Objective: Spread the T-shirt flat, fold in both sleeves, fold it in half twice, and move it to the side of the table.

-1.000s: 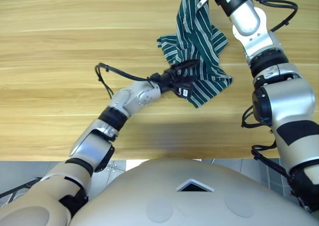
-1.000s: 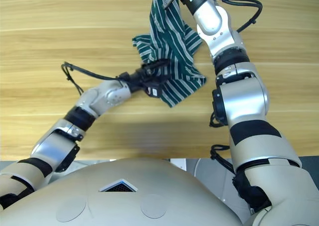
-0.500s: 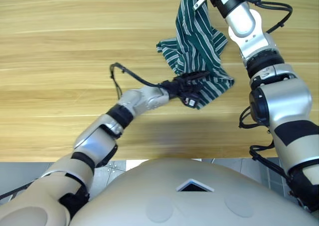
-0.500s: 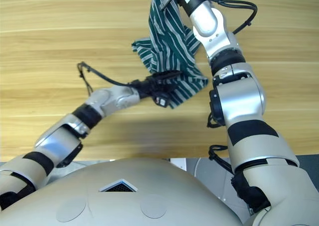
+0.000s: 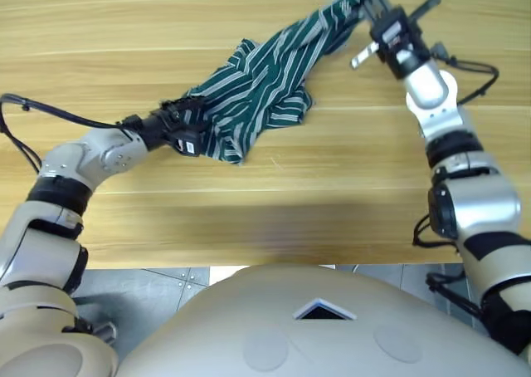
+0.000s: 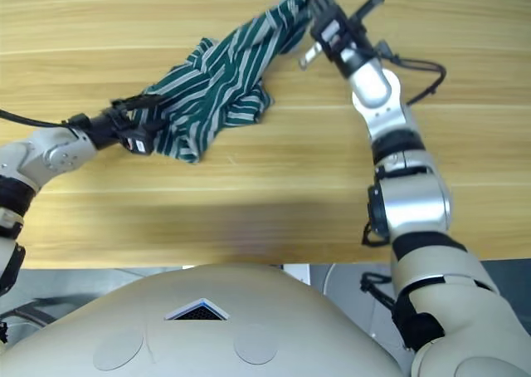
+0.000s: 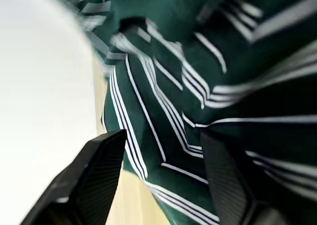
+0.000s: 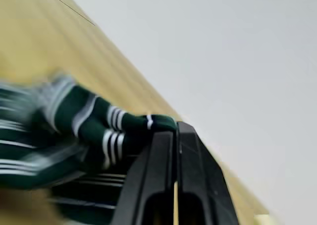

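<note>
Green white-striped T-shirt (image 5: 257, 90) strung across the pale wooden table (image 5: 108, 28), left gripper (image 5: 187, 132) and right gripper (image 5: 365, 7) each clamped on an end (bunched, not flat). Pull harder and the cloth could slip free.

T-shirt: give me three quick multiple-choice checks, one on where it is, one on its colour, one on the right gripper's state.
1. Where is the T-shirt?
A. Folded at the table's edge
B. Stretched between left gripper and right gripper, across the table
C. Hanging off the table

2. Its colour?
A. Plain blue
B. Red with black stripes
C. Green with white stripes

3. Right gripper?
A. Shut on the T-shirt
B. Open above it
C. Open on bare wood

Answers: 1 B, it runs bunched from one gripper to the other; 2 C, the stripes show plainly; 3 A, its fingers close on the cloth.
</note>
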You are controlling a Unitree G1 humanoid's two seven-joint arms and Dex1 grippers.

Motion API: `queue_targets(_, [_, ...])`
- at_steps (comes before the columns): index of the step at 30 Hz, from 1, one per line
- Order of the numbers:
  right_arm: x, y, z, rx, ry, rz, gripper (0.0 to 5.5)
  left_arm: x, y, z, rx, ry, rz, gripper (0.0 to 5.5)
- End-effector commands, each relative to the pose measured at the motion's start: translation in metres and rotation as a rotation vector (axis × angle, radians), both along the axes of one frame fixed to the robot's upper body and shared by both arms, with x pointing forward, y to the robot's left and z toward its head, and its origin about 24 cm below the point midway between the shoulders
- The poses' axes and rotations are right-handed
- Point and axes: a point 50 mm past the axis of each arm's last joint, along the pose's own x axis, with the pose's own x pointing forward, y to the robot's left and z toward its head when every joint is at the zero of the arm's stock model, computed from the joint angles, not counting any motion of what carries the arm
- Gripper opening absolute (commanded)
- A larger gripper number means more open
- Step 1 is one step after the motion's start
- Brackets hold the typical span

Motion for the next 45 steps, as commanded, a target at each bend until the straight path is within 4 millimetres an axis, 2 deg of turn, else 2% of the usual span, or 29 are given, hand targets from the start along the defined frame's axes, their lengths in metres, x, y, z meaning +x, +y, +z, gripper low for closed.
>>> queue_targets(1, [-0.028, -0.024, -0.012, -0.014, 0.075, 0.058, 0.0, 0.016, 0.016, -0.005, 0.093, 0.035, 0.098, 2.75])
queue_targets(4, [-0.027, -0.034, -0.013, 0.012, 0.104, 0.019, 0.0, 0.029, 0.012, 0.009, -0.005, -0.039, 0.128, 2.75])
queue_targets(7, [-0.023, -0.037, -0.014, 0.028, 0.113, -0.015, 0.0, 0.033, 0.002, 0.037, -0.317, -0.184, 0.131, 2.75])
queue_targets(8, [-0.023, -0.038, -0.014, 0.031, 0.115, -0.019, 0.0, 0.031, 0.001, 0.046, -0.424, -0.233, 0.124, 2.75])
queue_targets(11, [-0.021, -0.04, -0.014, 0.033, 0.117, -0.033, 0.0, 0.024, 0.004, 0.065, -0.603, -0.327, 0.114, 2.75])
queue_targets(16, [-0.019, -0.054, -0.008, 0.049, 0.098, -0.097, 0.0, 0.008, 0.015, 0.085, -0.771, -0.428, 0.135, 2.75])
queue_targets(19, [-0.025, -0.068, -0.007, 0.053, 0.093, -0.132, 0.0, -0.014, 0.019, 0.055, -0.591, -0.292, 0.164, 2.75])
queue_targets(21, [-0.029, -0.074, -0.007, 0.057, 0.091, -0.148, 0.0, -0.045, 0.016, 0.018, -0.38, -0.094, 0.149, 2.75])
queue_targets(22, [-0.03, -0.077, -0.006, 0.059, 0.09, -0.154, 0.0, -0.057, 0.014, 0.009, -0.32, -0.033, 0.138, 2.75])
queue_targets(25, [-0.032, -0.085, -0.003, 0.07, 0.086, -0.177, 0.0, -0.095, -0.001, 0.011, -0.278, 0.044, 0.101, 2.75])
queue_targets(27, [-0.03, -0.087, -0.001, 0.073, 0.085, -0.187, 0.0, -0.108, -0.015, 0.011, -0.283, 0.103, 0.061, 2.75])
queue_targets(28, [-0.028, -0.086, 0.0, 0.073, 0.085, -0.189, 0.0, -0.111, -0.019, 0.01, -0.262, 0.127, 0.051, 2.75])
queue_targets(32, [-0.026, -0.084, 0.0, 0.065, 0.092, -0.183, 0.0, -0.1, -0.003, -0.008, -0.094, 0.159, 0.177, 2.75])
queue_targets(37, [-0.031, -0.085, -0.004, 0.055, 0.095, -0.187, 0.0, -0.083, 0.0, -0.012, 0.095, 0.13, 0.17, 2.75])
queue_targets(45, [-0.033, -0.084, -0.007, 0.058, 0.097, -0.198, 0.0, -0.078, -0.022, -0.02, 0.088, 0.167, 0.062, 2.75])
